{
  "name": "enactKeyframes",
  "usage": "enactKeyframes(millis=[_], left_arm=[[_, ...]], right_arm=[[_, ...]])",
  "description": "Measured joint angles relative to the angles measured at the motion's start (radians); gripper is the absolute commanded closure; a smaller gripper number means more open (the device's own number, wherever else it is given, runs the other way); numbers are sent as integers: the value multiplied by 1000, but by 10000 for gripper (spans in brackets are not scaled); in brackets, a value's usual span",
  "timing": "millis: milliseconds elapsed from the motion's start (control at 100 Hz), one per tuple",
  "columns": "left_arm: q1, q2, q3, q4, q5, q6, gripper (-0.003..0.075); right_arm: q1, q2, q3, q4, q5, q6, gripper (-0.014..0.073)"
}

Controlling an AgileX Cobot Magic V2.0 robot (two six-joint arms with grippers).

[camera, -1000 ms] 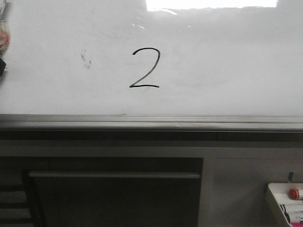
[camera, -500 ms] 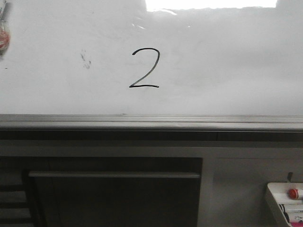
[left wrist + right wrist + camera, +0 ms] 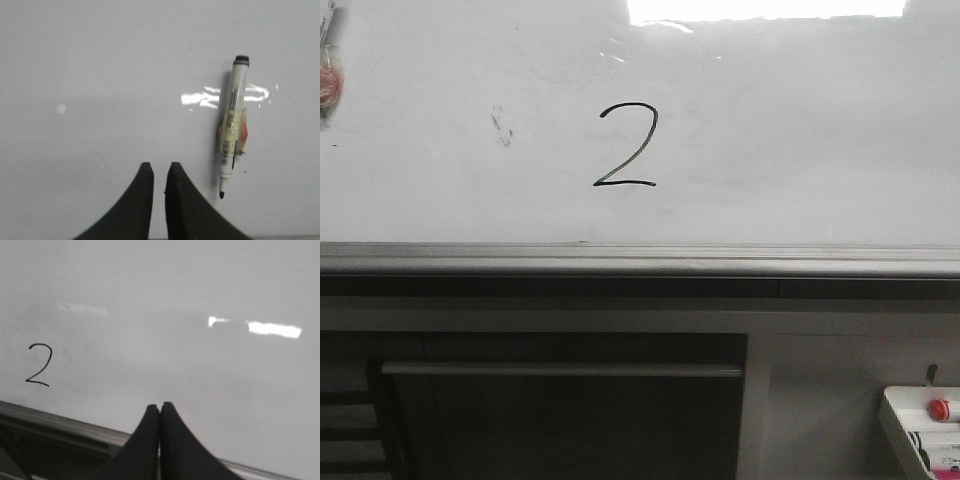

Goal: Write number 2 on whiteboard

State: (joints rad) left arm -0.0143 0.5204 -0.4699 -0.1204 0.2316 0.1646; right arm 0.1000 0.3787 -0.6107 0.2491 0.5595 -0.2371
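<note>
Black ink forms the 2 (image 3: 626, 146) on the whiteboard (image 3: 800, 130), the only writing I can read anywhere; it sits left of centre in the front view, above the grey rail (image 3: 640, 258), with a small dark smudge (image 3: 501, 125) to its left. From my right wrist the 2 (image 3: 39, 365) shows again, off to one side of my right gripper (image 3: 159, 407) and well apart from it, just above the rail (image 3: 65, 426). That gripper's fingers are pressed together with nothing between them. My left gripper (image 3: 159, 170) has its fingers drawn close, a thin gap showing between the tips, and holds nothing. Just beside it, apart from the fingers, a marker (image 3: 232, 127) hangs against the whiteboard (image 3: 100, 75), uncapped, black tip pointing toward the gripper's end of the view. Its white barrel carries small printed text that is too fine to read, and a yellowish tape wrap with a reddish patch hides part of the barrel. In the front view neither gripper appears; at the left edge something orange and pale (image 3: 328, 80) is cut off and I cannot tell what it is. At the lower right a white tray (image 3: 905, 425) is also cut off, holding a red-capped thing (image 3: 941, 408) and something with black and pink on it, its label unreadable. Below the rail a dark cabinet panel (image 3: 560, 410) is dim and hard to make out.
</note>
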Motion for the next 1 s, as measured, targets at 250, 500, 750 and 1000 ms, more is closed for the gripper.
enactKeyframes(millis=[250,500,750,1000], left_arm=[[0,-112,215,-136,-208,-4,738],[0,-112,342,-142,-210,-7,738],[-13,-262,468,-144,-237,-7,738],[-14,-511,471,-87,-187,6,738]], right_arm=[[0,-124,55,-6,-54,-2,666],[0,-130,56,-7,-54,-2,666],[0,-130,56,-9,-55,-2,666],[0,-130,56,-9,-55,-2,666]])
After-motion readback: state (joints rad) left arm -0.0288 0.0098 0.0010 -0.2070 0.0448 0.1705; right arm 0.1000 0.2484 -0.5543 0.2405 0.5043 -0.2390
